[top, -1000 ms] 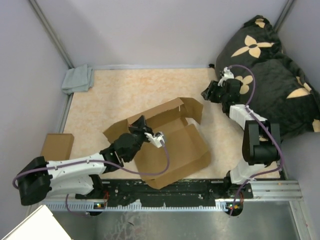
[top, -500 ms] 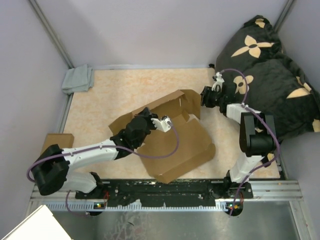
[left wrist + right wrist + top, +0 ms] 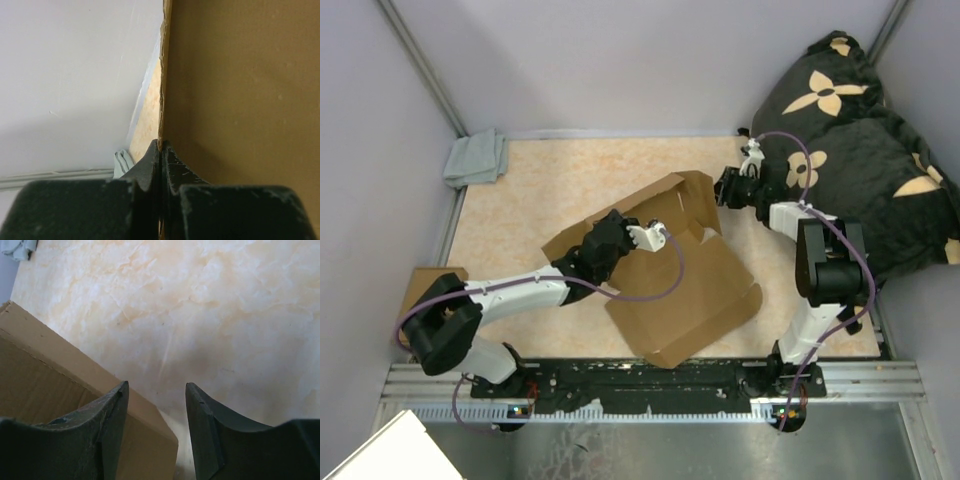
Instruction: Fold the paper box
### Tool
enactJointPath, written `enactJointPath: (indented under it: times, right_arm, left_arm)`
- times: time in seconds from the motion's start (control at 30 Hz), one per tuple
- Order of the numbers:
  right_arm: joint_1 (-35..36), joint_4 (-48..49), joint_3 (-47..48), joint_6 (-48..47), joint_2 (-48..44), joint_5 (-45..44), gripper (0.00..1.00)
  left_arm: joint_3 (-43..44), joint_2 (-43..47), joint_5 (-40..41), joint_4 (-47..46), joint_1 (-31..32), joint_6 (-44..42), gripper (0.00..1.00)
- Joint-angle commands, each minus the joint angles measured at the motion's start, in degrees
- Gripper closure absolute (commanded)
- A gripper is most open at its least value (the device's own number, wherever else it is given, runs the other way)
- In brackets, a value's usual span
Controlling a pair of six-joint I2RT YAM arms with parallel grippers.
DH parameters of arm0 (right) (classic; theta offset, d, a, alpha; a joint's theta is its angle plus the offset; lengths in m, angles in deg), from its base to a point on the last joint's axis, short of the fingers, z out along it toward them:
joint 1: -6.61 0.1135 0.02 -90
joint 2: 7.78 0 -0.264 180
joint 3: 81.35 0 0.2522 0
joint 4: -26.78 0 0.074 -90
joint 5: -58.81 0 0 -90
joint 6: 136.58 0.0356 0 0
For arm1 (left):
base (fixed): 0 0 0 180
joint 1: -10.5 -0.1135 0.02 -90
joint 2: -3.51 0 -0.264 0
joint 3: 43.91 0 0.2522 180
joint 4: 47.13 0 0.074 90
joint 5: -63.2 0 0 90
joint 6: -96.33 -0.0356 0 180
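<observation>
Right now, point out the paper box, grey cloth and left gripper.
paper box (image 3: pixel 695 300), top external view, flat near panel.
grey cloth (image 3: pixel 475 158), top external view, bundle's middle.
left gripper (image 3: pixel 161 152), left wrist view, fingertips pinching cardboard edge.

The box (image 3: pixel 695 300), of plain brown cardboard, was found half-folded near the middle of the table (image 3: pixel 540 190). Its broad panel was laid flat toward 5 o'clock, and its 12 o'clock wall and flap were raised.

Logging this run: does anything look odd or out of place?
A black flowered cushion, unrelated clutter, is heaped at the right edge of the table. The box sits askew, a panel pinched by the left gripper.
</observation>
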Motion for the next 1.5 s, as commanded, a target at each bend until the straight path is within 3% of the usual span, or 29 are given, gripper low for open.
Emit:
enactJointPath:
  times: [0.0, 0.3, 0.73, 1.07, 1.47]
  right_arm:
    - [1.07, 1.30, 4.09, -0.39, 0.81, 0.91, 0.50]
    - [2.62, -2.33, 3.39, -2.73, -1.32, -1.07, 0.50]
    - [2.64, -0.86, -7.67, -6.08, -12.71, -5.85, 0.49]
    - [2.62, 2.18, -21.36, -9.68, -23.61, -4.22, 0.47]
    - [2.64, 7.78, -32.70, -11.60, -39.17, -2.93, 0.43]
  left_arm:
    - [1.94, -1.43, -0.52, 0.06, -0.63, 1.39, 1.00]
    - [1.53, 0.00, -0.82, -0.39, -0.40, 0.80, 1.00]
    - [-9.80, 13.58, 0.33, -1.82, 7.82, -0.78, 1.00]
    - [-9.93, 9.83, 6.22, 3.89, 11.70, 0.59, 1.00]
    - [-10.54, 8.46, 11.84, 3.07, 17.00, 2.05, 1.00]
